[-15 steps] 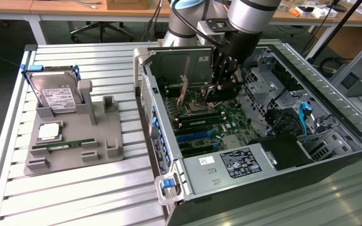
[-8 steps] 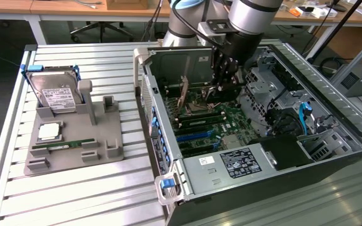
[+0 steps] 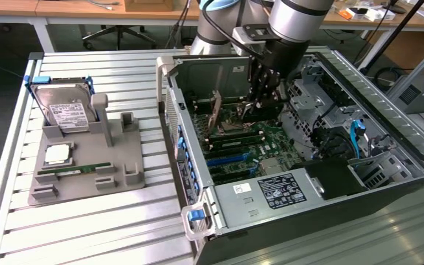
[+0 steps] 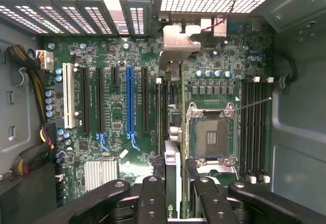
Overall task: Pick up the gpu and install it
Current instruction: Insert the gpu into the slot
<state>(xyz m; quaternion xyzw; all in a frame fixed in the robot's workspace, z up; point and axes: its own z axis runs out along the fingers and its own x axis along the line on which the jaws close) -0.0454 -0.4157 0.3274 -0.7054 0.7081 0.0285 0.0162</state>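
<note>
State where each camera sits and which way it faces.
Exterior view: off the arm and high up, angled down on the table and the open computer case; the arm and the gripper reach into the case.
Wrist view: on the wrist inside the case, facing straight at the motherboard; the gripper's fingers grip the gpu, seen edge-on.
Shared: the motherboard, the case's interior and the gripper.

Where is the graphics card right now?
In the wrist view, the graphics card stands on edge in the tool, inside the computer case, between the long black slots and the square chip socket.
</note>
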